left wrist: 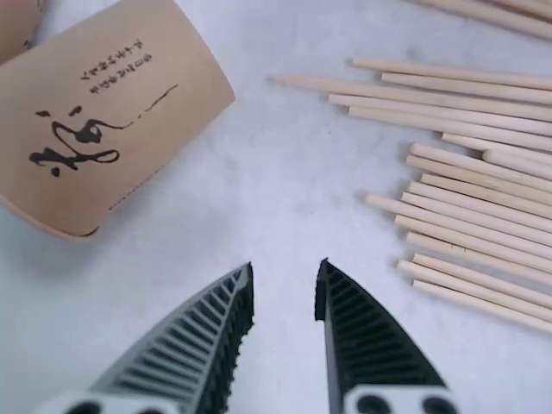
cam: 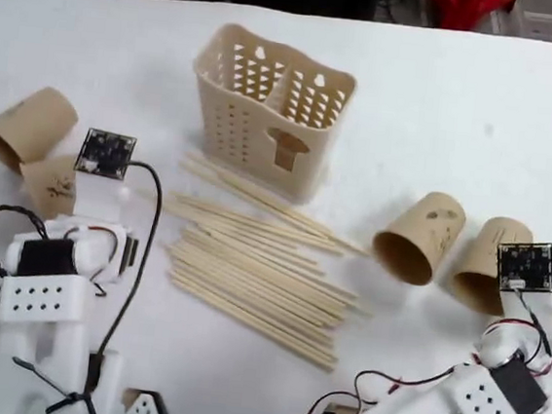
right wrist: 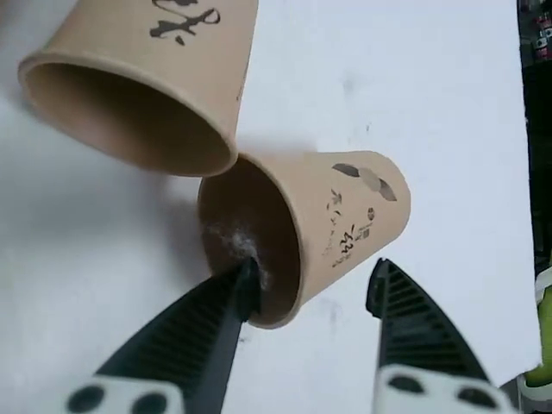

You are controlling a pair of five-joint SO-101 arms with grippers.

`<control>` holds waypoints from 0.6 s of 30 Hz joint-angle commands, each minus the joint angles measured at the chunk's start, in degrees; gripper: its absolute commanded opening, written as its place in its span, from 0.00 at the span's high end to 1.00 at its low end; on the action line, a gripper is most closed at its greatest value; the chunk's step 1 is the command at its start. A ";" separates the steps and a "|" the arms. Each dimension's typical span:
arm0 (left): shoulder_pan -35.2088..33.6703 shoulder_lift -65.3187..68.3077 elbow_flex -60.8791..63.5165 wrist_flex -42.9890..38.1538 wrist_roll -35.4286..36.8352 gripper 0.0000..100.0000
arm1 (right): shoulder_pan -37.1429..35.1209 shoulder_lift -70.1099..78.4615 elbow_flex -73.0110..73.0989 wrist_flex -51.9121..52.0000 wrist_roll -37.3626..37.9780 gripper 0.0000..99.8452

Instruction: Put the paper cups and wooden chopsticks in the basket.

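White tabletop (cam: 442,106) spreads under everything. Beyond its far edge lies a dark strip of room with something red (cam: 467,5) at one end.

One beige plastic basket (cam: 265,118) stands upright near the middle of the far side. Its walls are perforated and a divider splits it into two compartments. All the cups and sticks lie outside it.

Just in front of the basket, wooden chopsticks (cam: 260,274) lie in one loose heap. They run roughly parallel and overlap too much for a sure count, though there are well over a dozen.

There are four paper cups, all on their sides. Two lie touching at the left, the farther cup (cam: 29,127) and the printed cup (cam: 51,183) near the left arm. Two lie side by side at the right, the inner cup (cam: 420,237) and the outer cup (cam: 481,261), mouths toward the arms.

The right gripper (right wrist: 315,267) is spread wide across the outer cup's rim. One fingertip is inside the mouth and the other is outside the wall, apart from it.

The left gripper (left wrist: 285,267) hangs over bare table between the printed cup and the chopstick ends. Its jaws are parted by a moderate gap and hold nothing.
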 commanded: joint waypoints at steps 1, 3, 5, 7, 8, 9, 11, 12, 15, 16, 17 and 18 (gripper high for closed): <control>0.66 -1.27 0.26 -1.05 -0.35 0.87 | 1.01 9.54 -2.90 -5.93 -0.26 0.79; 0.66 -1.27 0.35 -1.05 -0.35 0.87 | 1.36 15.69 -5.45 -7.52 -0.35 0.79; 0.66 -1.27 0.35 -1.05 -0.35 0.87 | 1.98 21.23 -7.91 -9.71 -0.35 0.79; 0.66 -1.27 0.35 -1.05 -0.35 0.87 | 1.89 25.80 -9.67 -11.74 -0.09 0.79; 0.66 -1.27 0.35 -1.05 -0.35 0.87 | 1.80 27.74 -10.29 -12.88 0.00 0.79; 0.66 -1.36 0.35 -1.05 -0.35 0.87 | 1.80 29.41 -10.73 -14.29 0.00 0.79; 0.66 -1.36 0.35 -1.05 -0.35 0.87 | 1.98 31.87 -11.16 -17.10 0.00 0.79; 0.66 -1.36 0.35 -1.05 -0.35 0.87 | 2.07 32.66 -11.16 -18.77 -0.18 0.79; 0.66 -1.36 0.44 -1.05 -0.35 0.87 | 1.98 34.77 -11.16 -23.52 -0.35 0.81; 0.66 -1.36 0.44 -1.05 -0.35 0.87 | 1.80 35.12 -11.16 -24.92 -0.35 0.83; 0.66 -1.36 0.44 -1.14 -0.35 0.87 | 1.71 35.21 -11.16 -26.24 -0.26 0.87; 0.66 -1.36 0.44 -1.14 -0.26 0.87 | 1.71 35.21 -11.16 -27.38 -0.26 0.91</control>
